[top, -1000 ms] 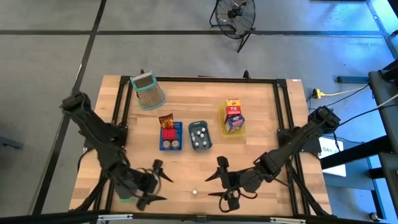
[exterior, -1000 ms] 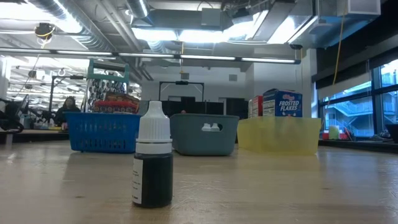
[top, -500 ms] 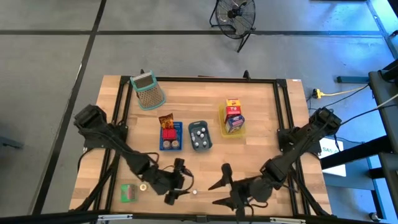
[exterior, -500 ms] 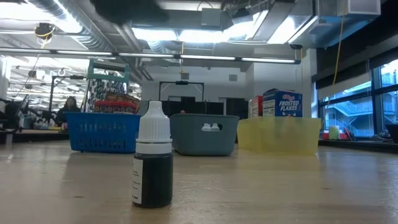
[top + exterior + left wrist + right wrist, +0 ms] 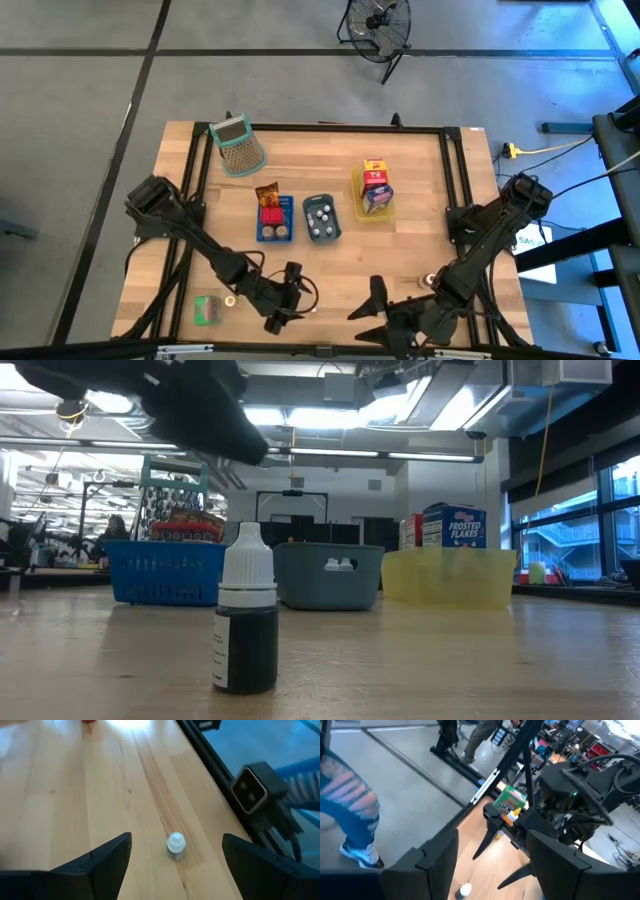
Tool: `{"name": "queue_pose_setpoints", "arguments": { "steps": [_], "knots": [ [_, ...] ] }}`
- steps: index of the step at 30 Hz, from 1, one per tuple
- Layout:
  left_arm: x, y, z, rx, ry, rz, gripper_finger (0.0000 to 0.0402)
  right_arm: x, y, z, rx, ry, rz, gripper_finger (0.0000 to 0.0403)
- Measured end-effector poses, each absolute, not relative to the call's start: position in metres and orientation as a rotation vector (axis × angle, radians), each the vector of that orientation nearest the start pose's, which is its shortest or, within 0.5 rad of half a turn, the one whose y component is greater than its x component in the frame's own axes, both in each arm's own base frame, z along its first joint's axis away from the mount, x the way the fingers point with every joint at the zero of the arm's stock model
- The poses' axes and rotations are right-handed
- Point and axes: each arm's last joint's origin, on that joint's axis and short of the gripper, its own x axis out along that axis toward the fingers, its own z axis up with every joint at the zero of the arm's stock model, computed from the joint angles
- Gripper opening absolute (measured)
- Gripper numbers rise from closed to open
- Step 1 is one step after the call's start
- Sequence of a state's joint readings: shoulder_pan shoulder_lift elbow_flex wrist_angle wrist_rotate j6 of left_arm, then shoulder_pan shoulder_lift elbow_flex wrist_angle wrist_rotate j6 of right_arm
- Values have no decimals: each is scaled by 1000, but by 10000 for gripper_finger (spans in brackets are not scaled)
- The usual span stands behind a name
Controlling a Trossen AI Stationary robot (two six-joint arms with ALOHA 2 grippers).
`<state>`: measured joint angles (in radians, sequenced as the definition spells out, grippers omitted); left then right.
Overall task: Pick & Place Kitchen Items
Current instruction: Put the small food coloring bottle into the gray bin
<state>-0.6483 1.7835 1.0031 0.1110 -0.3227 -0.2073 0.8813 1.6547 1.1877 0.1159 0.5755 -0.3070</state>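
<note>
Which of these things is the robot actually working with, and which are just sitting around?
In the job: little bottle, green carton, cereal boxes, red tin, white pieces, blue tray, grey tray, yellow tray.
Just lying about: mesh basket, floor fan.

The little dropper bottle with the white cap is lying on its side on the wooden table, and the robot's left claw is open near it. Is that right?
Not quite. The low view shows the little dark dropper bottle with the white cap standing upright on the wooden table, not lying down. The left claw is open near it.
</note>
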Motion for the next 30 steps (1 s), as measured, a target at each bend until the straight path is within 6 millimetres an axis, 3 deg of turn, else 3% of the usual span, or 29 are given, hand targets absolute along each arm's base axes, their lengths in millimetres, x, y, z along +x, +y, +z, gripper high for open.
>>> {"name": "queue_pose_setpoints", "arguments": {
  "steps": [10,19,30],
  "knots": [
    [313,-207,166,-73,591,-183,295,244,281,270,-510,300,466,236],
    [312,-211,169,-106,558,-181,268,243,283,269,-461,315,499,236],
    [302,-223,167,-40,537,-140,265,243,283,269,-451,317,510,236]
  ]
}}
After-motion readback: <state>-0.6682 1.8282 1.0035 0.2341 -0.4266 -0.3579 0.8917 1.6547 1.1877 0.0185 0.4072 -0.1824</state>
